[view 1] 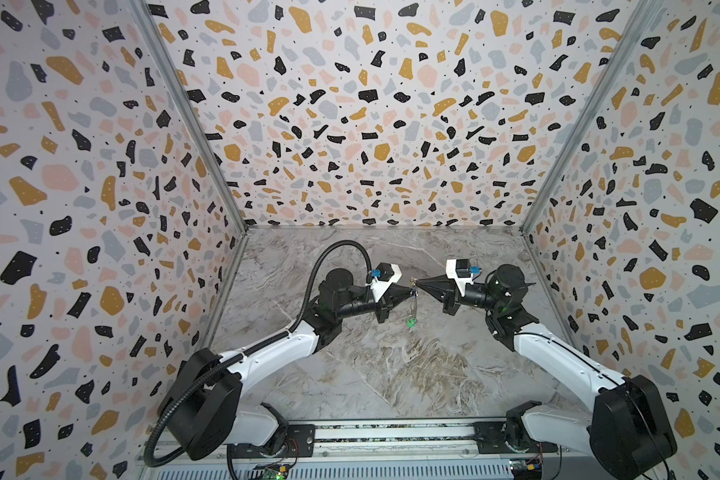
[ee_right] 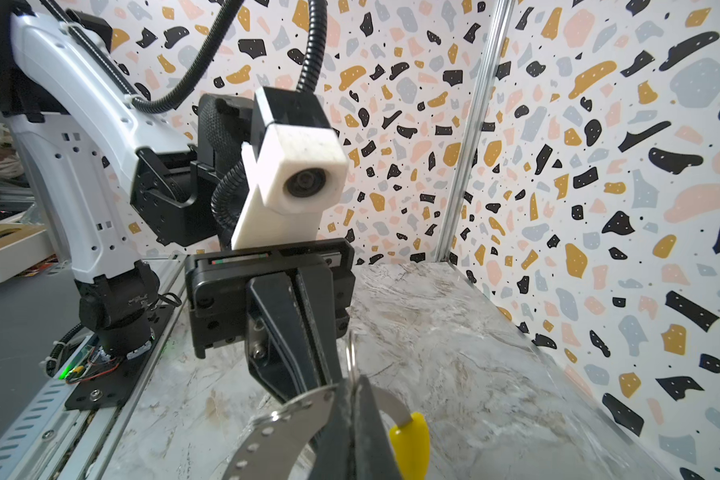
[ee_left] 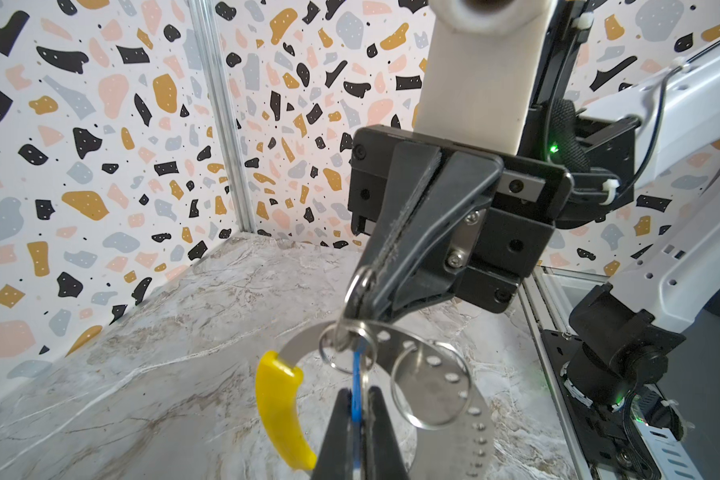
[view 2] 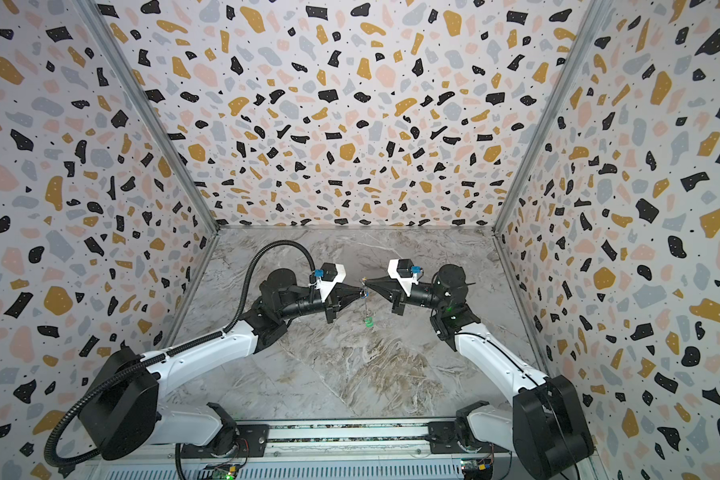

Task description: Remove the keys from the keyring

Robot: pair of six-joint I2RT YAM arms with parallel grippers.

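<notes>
The blue-tagged key [ee_left: 356,370] is pinched in the clenched left gripper [ee_left: 357,399]. Its long axis is laid along the jaws and pointed straight ahead at the keyring [ee_left: 302,345], which is clamped just beyond the tips by the closed right gripper [ee_left: 359,299]. The ring is hung in mid-air below those tips, with the green-tagged key [view 1: 411,322] dangling lowest; the pinched key is probably to be drawn back along its axis.

Right gripper [ee_right: 352,390]: jaws pinched together on the keyring [ee_right: 262,436], a flat perforated band. Yellow sleeve [ee_right: 410,440] sits just beside the fingers. 1 small split ring [ee_right: 352,349] sticks up at the tips. Left gripper [ee_right: 314,353] faces it, jaws together, tips hidden behind the band. Marble tabletop [ee_right: 454,332] below.
</notes>
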